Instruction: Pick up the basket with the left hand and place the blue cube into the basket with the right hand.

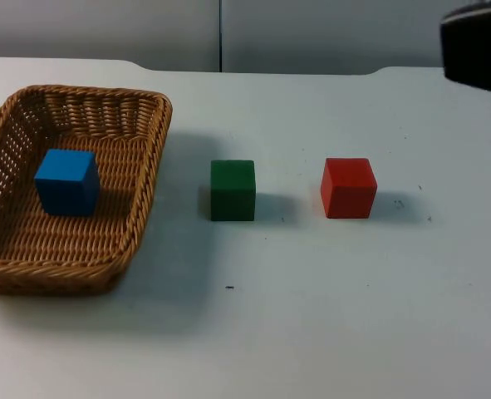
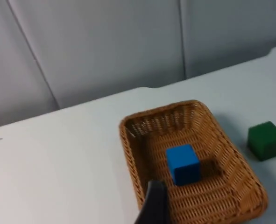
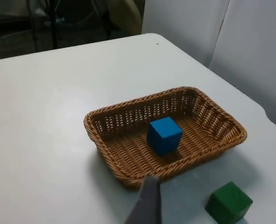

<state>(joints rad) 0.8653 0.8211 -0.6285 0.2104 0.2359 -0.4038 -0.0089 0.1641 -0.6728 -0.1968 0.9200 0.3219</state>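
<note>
A wicker basket (image 1: pixel 149 191) rests on the white table at the left, and the blue cube (image 1: pixel 66 181) sits inside it, near the middle. Nothing holds the basket or the cube. My left gripper (image 2: pixel 152 205) hangs above the table, back from the basket (image 2: pixel 128 149), looking down on the blue cube (image 2: pixel 182 163). My right gripper (image 3: pixel 147 203) is raised and well away from the basket (image 3: pixel 95 135) and the blue cube (image 3: pixel 164 135). The right arm (image 1: pixel 476 46) shows at the far right, up near the wall.
A green cube (image 1: pixel 233 189) stands on the table just right of the basket, with a red cube (image 1: pixel 348 188) further right. The grey partition wall closes the table's far edge. Open table lies in front of the cubes.
</note>
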